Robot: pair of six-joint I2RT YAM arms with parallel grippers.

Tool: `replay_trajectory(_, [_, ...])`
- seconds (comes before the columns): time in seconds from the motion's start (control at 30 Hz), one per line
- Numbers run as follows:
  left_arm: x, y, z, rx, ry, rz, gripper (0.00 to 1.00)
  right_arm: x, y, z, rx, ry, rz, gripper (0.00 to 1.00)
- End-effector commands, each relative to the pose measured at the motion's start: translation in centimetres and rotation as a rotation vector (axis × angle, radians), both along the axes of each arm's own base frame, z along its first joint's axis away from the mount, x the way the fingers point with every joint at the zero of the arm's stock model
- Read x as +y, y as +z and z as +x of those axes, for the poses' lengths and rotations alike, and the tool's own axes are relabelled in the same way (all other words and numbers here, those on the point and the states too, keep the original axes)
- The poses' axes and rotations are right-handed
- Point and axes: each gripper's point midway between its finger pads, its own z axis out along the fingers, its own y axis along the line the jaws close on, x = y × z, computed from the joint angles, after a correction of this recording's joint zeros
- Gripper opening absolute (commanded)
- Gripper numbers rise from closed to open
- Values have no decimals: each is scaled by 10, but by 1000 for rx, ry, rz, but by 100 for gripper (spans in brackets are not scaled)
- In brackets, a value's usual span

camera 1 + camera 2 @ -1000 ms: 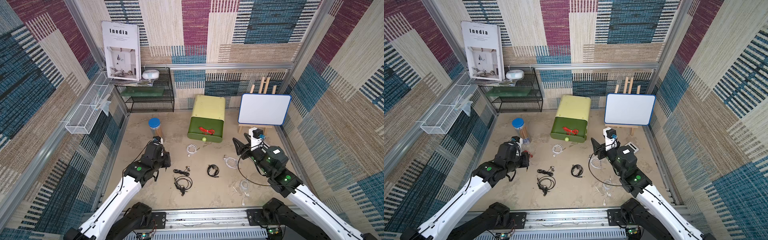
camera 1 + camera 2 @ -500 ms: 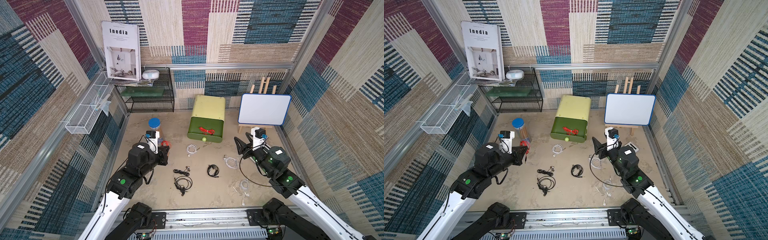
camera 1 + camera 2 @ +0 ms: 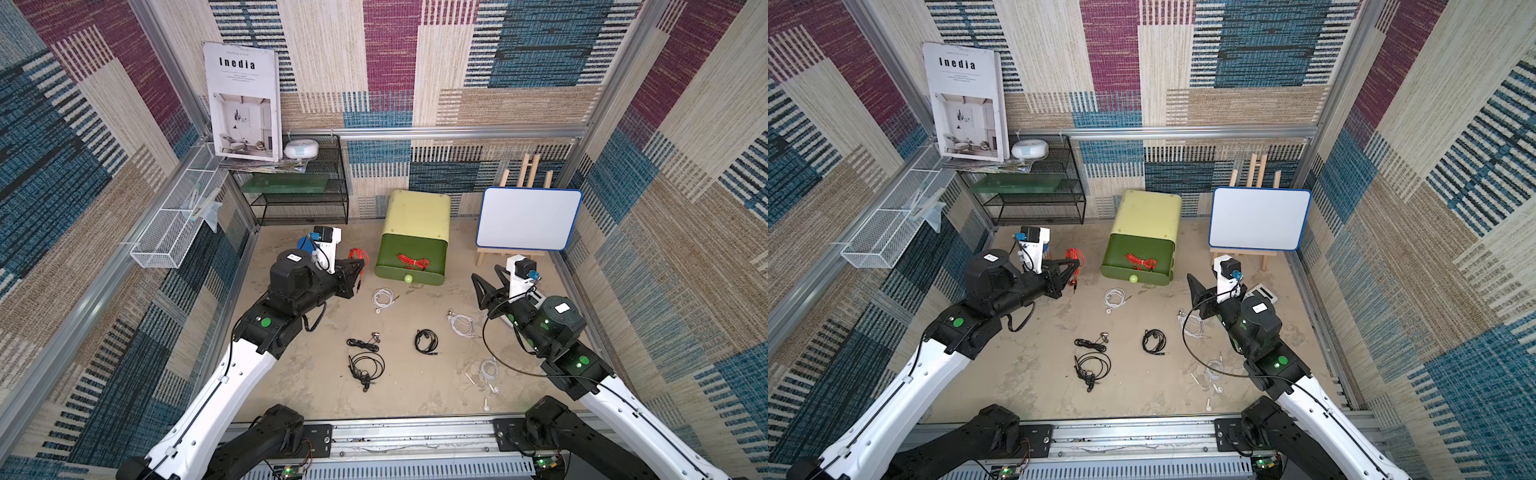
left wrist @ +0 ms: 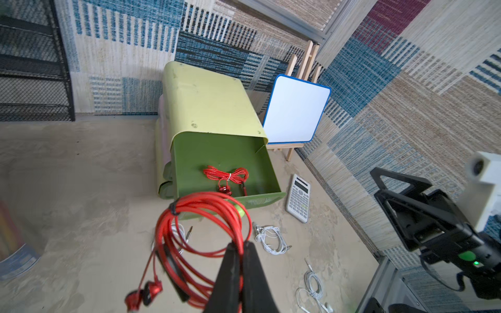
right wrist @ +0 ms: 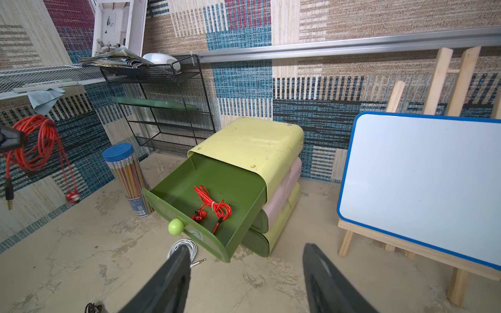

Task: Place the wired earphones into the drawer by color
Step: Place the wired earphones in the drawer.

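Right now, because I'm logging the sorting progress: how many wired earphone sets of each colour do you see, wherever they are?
Red earphones: 2, one in the green drawer, one pinched by the left tool
Black earphones: 3, on the table
White earphones: 3, on the table
Total: 8

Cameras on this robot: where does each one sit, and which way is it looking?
Top views: twin cameras high overhead, looking down on the table; left arm and right arm both show.
Left wrist: rides the left arm, facing the open drawer past the left jaws, shut on a red earphone coil; right arm shows too.
Right wrist: rides the right arm, facing the drawer between the right jaws, open; whiteboard alongside.
Shared: every view shows the drawer holding another red set.
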Motion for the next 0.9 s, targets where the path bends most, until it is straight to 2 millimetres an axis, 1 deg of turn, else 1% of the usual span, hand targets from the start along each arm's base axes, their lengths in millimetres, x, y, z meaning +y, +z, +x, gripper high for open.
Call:
replay_trajectory(0.0, [-21,26,10,-80,-56,-32,0,-2,3,-1,-26,-5,-1,69])
replay_trajectory(0.1, [-40,35,21,-95,-89,-30,0,-2,2,-3,-35,-4,-1,70])
replay_trajectory(0.23, [-65,39,37,-103,-123,-30,0,-4,2,-4,-35,-5,5,70])
replay_trajectory(0.33, [-83,36,50,-93,-143,-23,0,-4,3,-6,-39,-5,9,70])
replay_trajectory(0.47, [-102,25,68,-66,-161,-16,0,-5,5,-7,-46,-4,15,70])
replay_trajectory(0.57, [-112,14,78,-43,-162,-8,0,-6,5,-8,-49,-4,16,70])
replay_trajectory(0.7, [-114,-6,95,7,-112,7,0,-5,4,-8,-49,1,18,70])
replay_trajectory(0.87, [-120,-29,109,64,-91,20,0,-4,3,-8,-45,2,18,71])
